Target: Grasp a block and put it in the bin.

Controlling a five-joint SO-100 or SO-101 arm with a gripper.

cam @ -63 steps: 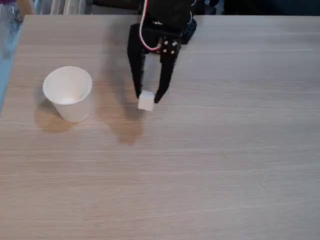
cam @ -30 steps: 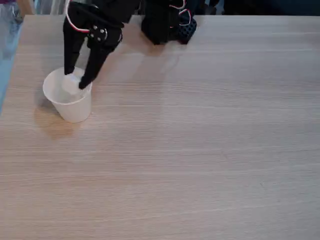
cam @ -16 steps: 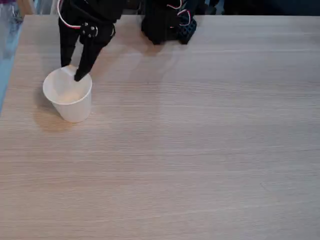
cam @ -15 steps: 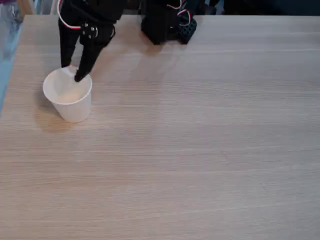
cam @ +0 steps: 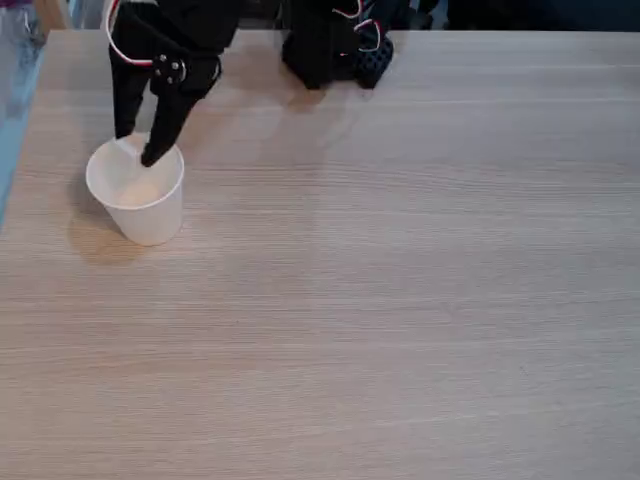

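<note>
From my remote station, the fixed view shows the black two-finger pincer (cam: 135, 148) hanging over the far rim of the white tapered paper cup (cam: 137, 203), its fingers parted with the white cube held between them. A pale beige patch lies on the cup floor; it is not the cube. The cup stands upright at the left of the light wood-grain table (cam: 400, 300). The black arm base (cam: 330, 45) sits at the table's far edge.

Surface (cam: 400, 300): pale wood-grain laminate, matt, smooth. Bin (cam: 150, 218): white paper cup, matt, smooth-walled. Tool (cam: 135, 148): black plastic, matt, faintly sheened. Wires (cam: 125, 50): glossy red and white insulation.
</note>
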